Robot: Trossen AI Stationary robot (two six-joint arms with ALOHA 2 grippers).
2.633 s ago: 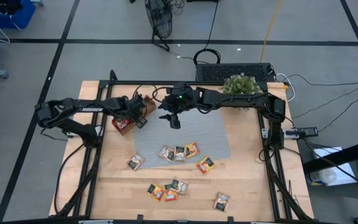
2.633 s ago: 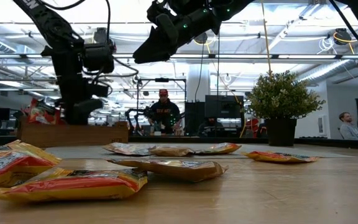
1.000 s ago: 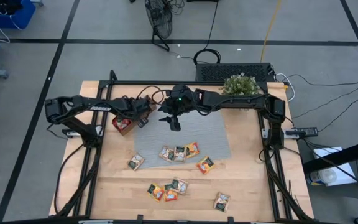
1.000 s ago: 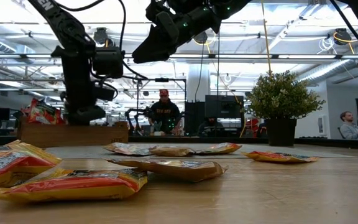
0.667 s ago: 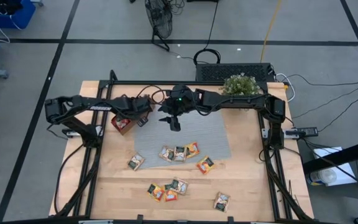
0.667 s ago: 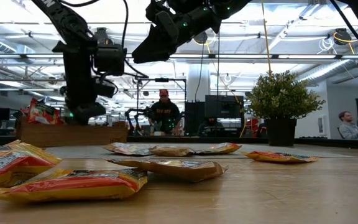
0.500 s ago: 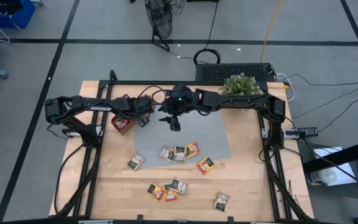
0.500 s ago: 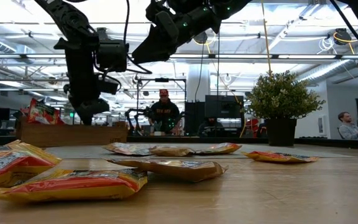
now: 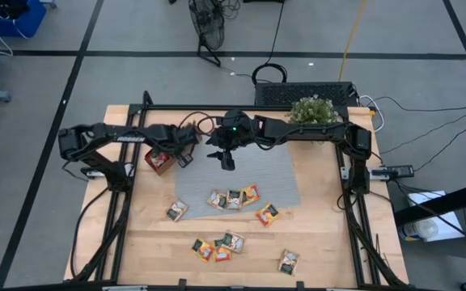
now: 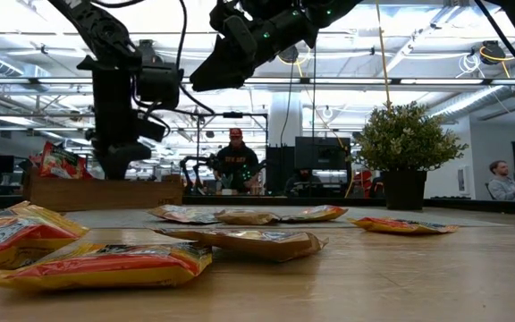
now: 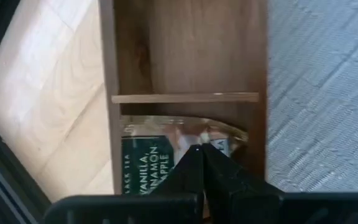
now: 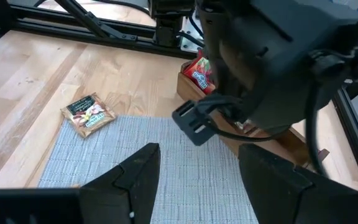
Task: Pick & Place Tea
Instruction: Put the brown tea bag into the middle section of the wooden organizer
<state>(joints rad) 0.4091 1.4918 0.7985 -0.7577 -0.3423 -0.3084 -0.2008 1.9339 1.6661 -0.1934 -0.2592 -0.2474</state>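
Note:
The brown wooden tray stands at the far left beside the grey mat. My left gripper hangs shut over it, pointing steeply down. In the left wrist view its fingertips stand over a compartment where a green-labelled tea sachet lies flat. Red sachets stick up out of the tray's other end. My right gripper hovers open and empty high over the mat's far part. Loose tea sachets lie on the mat and on the bare wood nearer. My left gripper points down into the tray's compartment with its fingers shut. Whether the tips touch the green-labelled sachet below them, I cannot tell: the fingers themselves hide that spot.
A potted plant stands at the table's far right corner. Single sachets lie at the mat's left and right near corners and near the front edge. People sit in the room beyond the table.
My left gripper has stayed over the tray, still shut, and its wrist has tipped a little. My right gripper and the loose sachets have kept still.

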